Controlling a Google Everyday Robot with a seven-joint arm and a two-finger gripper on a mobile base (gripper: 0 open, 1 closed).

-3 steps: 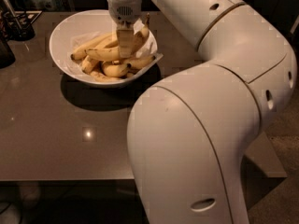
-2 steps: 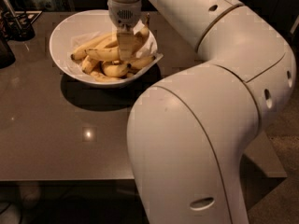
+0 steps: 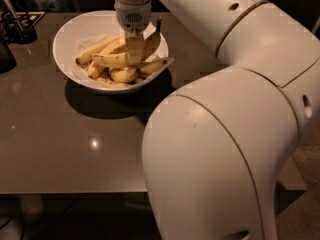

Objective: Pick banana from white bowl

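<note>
The white bowl (image 3: 67,34) stands on the dark table at the upper left, lined with pale paper and holding several yellow bananas. My gripper (image 3: 134,51) reaches straight down into the pile at the bowl's right side. A long banana (image 3: 151,41) with a dark tip leans up against the gripper's right side, its lower end hidden behind the gripper. Another long one (image 3: 111,60) lies across the pile just left of the gripper. Shorter bananas lie beneath them.
My arm's large white links (image 3: 225,134) fill the right half of the view and hide the table there. Dark objects (image 3: 15,29) stand at the table's far left edge. The brown tabletop (image 3: 75,144) stretches in front of the bowl.
The gripper sits slightly lower in the pile. The banana at the gripper's right has shifted slightly, and the bowl has not visibly moved.
</note>
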